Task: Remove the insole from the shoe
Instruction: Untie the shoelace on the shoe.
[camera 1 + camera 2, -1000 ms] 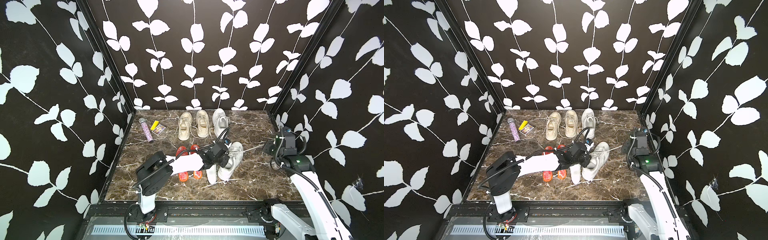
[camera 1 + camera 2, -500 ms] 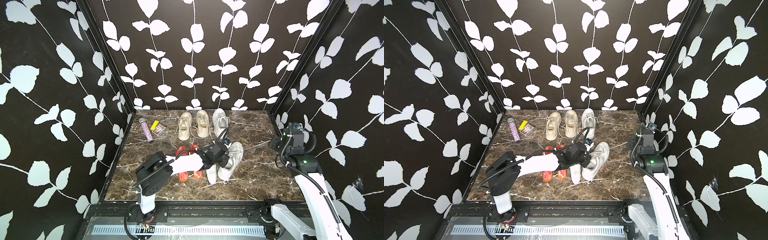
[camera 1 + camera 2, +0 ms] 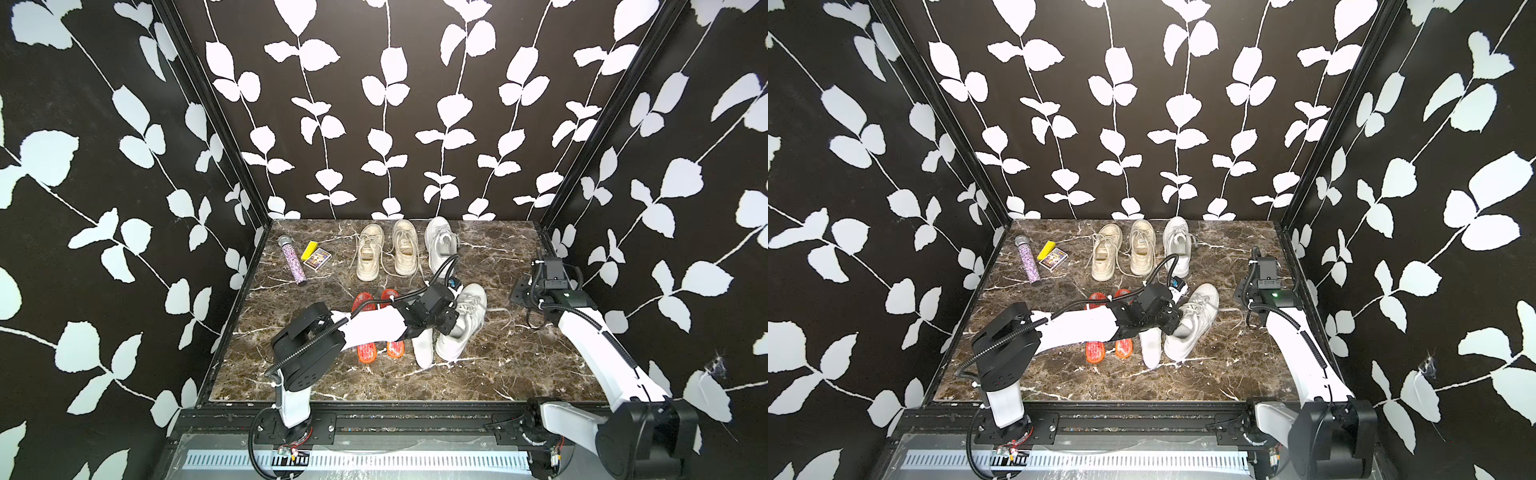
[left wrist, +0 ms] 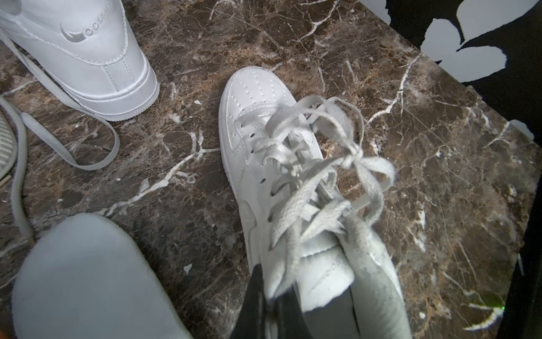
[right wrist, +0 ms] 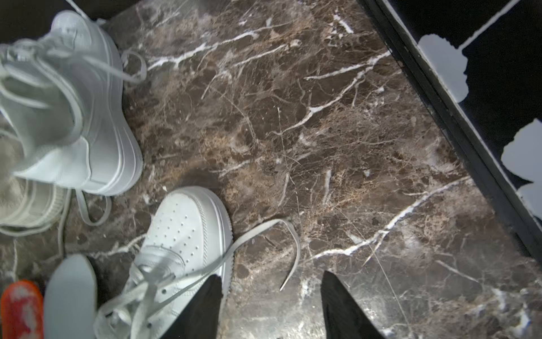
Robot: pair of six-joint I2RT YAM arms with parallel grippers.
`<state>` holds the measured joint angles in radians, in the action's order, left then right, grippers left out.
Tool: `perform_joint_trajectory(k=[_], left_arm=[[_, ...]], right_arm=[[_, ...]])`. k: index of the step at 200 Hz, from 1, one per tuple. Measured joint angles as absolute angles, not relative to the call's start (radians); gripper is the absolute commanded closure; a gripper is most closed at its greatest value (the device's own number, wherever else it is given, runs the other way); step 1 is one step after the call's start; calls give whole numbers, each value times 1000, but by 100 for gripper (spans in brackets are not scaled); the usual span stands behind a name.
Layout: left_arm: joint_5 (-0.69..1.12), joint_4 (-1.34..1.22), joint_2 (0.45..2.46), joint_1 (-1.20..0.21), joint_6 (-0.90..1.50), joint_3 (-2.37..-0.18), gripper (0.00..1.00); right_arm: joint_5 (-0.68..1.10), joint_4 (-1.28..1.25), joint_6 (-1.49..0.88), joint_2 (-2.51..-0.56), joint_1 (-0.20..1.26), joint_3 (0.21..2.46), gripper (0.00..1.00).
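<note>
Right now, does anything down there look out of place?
Yes. A white insole lies loose on the marble beside the white sneaker. That sneaker sits angled, a lace trailing, apart from its mate in the back row.

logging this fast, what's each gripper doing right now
Left gripper: closed, at the opening of the white shoe; grip cannot be told.
Right gripper: open, holding nothing.
</note>
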<state>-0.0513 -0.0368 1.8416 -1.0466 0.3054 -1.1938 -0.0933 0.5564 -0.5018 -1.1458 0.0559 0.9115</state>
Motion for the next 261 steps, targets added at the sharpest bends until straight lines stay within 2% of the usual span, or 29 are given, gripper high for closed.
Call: perform_joint_trajectory(k=[44,75,120,181,198,213,245,261], left_arm=[[-51,-37,1842,-1047,303,-1194,100],[-51,-37,1842,-1047,303,-1194,100],[-51,-37,1842,-1047,303,-1194,100],[-51,-37,1842,-1047,303,-1194,100],[-51,-37,1842,-1047,303,-1194,100],[-51,-37,1842,-1047,303,-1194,100],[-51,-37,1842,-1047,303,-1194,100],[-51,-37,1842,-1047,303,-1194,100]], right_arm=[[68,523,-482,-1082,62,855,47],[144,533,-477,-1079,161,800,49],[140,566,-478,-1050,297,770,51],[87,557,-467,-1134,341,770,55],[76,538,-463,-1174,351,771,62],[62,521,-459,-1208,355,771,75],[36,487,-460,-1239,357,772,95],[18,482,-464,-1238,357,777,100]])
